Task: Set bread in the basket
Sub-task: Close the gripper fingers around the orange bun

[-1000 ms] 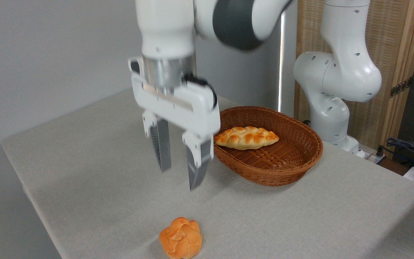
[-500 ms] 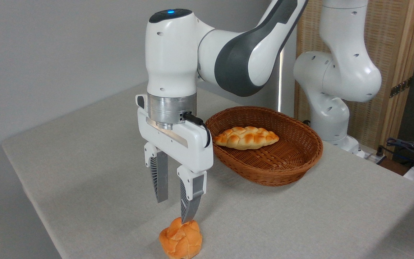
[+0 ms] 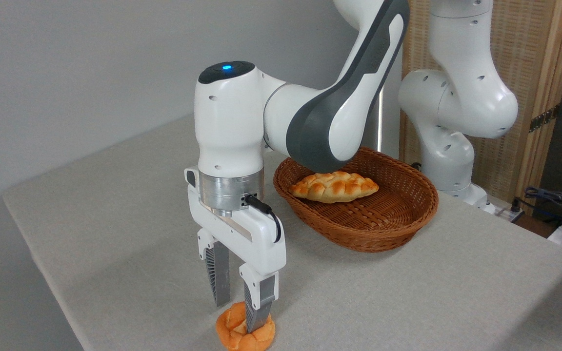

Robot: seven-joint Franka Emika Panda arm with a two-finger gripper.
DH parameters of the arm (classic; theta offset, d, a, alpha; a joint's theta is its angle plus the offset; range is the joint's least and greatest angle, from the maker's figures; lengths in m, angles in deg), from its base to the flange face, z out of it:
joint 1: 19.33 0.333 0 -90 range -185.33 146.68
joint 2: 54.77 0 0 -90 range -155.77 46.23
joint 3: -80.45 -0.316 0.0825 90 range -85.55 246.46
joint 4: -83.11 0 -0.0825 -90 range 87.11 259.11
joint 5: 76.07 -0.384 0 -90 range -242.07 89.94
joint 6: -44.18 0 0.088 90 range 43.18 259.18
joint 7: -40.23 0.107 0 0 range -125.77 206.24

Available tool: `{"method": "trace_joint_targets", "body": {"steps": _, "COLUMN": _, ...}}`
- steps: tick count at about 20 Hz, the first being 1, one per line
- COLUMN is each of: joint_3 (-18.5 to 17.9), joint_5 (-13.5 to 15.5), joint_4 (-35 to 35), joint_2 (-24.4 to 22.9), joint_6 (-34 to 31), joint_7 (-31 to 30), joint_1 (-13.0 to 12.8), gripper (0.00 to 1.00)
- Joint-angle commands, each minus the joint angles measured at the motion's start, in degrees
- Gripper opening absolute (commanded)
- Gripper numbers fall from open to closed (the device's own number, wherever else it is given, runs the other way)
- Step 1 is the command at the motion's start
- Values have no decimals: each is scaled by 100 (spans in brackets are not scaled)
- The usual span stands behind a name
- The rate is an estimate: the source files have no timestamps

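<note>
The table (image 3: 130,229) is covered w/ a pale grey, lightly textured cloth and runs from the near-left corner back toward the far right, where it meets the robot's base. Its left edge drops off into shadow against a plain light grey wall (image 3: 66,73). Behind the robot, far right, stands a wood-framed screen (image 3: 539,73) w/ woven straw-coloured panels and a small metal hinge on its right post. At the far right edge, below table level, a tangle of dark cables (image 3: 561,200) lies next to some blurred equipment.

The bun (image 3: 244,334) sits on the cloth at the near edge of the table, partly cut off by the bottom of the picture. It is round, orange-golden, w/ a lobed top. The gripper (image 3: 240,311) points straight down over it, fingers spread apart; the near finger (image 3: 256,312) crosses in front of the bun's top, the far finger (image 3: 219,285) ends at its far-left side. The fingers bracket the bun w/ a gap still between them, so the hand looks open around it rather than clamped; actual contact can't be made out.

The basket (image 3: 388,229) is oval, brown wicker, standing on the cloth to the far right of the bun, well apart from it. Inside lies a paler braided loaf (image 3: 334,186) w/ pointed ends, toward the basket's far-left side. The arm's white and grey elbow (image 3: 330,112) overlaps the basket's far-left rim in view. A blue light (image 3: 226,67) glows on top of the wrist.
</note>
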Motion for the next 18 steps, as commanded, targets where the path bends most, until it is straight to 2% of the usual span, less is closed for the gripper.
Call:
{"method": "trace_joint_targets", "body": {"steps": 1, "joint_3": -61, "joint_5": -80, "joint_4": -10, "joint_2": 143, "joint_6": 110, "joint_7": 58, "joint_1": -20, "gripper": 100}}
{"method": "trace_joint_targets", "body": {"steps": 2, "joint_3": -61, "joint_5": -80, "joint_4": -10, "joint_2": 161, "joint_6": 128, "joint_7": 58, "joint_1": -20, "gripper": 97}}
{"method": "trace_joint_targets", "body": {"steps": 3, "joint_3": -61, "joint_5": -80, "joint_4": -19, "joint_2": 178, "joint_6": 128, "joint_7": 58, "joint_1": -20, "gripper": 67}}
{"method": "trace_joint_targets", "body": {"steps": 4, "joint_3": -61, "joint_5": -80, "joint_4": -19, "joint_2": 187, "joint_6": 128, "joint_7": 58, "joint_1": -20, "gripper": 42}}
{"method": "trace_joint_targets", "body": {"steps": 6, "joint_3": -61, "joint_5": -80, "joint_4": -19, "joint_2": 196, "joint_6": 110, "joint_7": 49, "joint_1": -20, "gripper": 18}}
{"method": "trace_joint_targets", "body": {"steps": 14, "joint_3": -175, "joint_5": -63, "joint_4": -45, "joint_2": 222, "joint_6": 93, "joint_7": 22, "joint_1": -12, "gripper": 16}}
{"method": "trace_joint_targets", "body": {"steps": 16, "joint_3": -175, "joint_5": 8, "joint_4": -141, "joint_2": 213, "joint_6": 49, "joint_7": -13, "joint_1": -12, "gripper": 10}}
{"method": "trace_joint_targets", "body": {"steps": 18, "joint_3": -166, "joint_5": 78, "joint_4": -264, "joint_2": 196, "joint_6": -100, "joint_7": -74, "joint_1": -20, "gripper": 0}}
